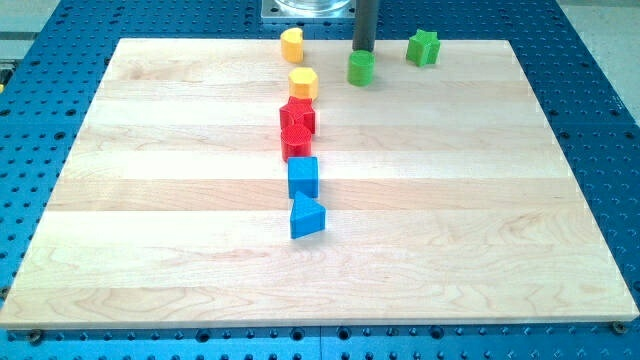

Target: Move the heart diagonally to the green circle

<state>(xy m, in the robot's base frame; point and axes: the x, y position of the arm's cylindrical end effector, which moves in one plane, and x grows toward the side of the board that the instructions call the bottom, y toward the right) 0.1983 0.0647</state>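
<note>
Behind green circle [361, 68], dark tip [362, 50].

The wooden desk [420, 230] is occupied by eight blocks, clustered near the view's top and centre.

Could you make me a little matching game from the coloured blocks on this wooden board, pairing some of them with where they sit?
Things:
1. green star
2. blue triangle
3. green circle
4. yellow heart

Places:
A. nearest the view's bottom
B. directly in front of my tip
C. farthest toward the view's right
D. near the view's top edge, left of the rod

Pairs: 1-C, 2-A, 3-B, 4-D
</note>
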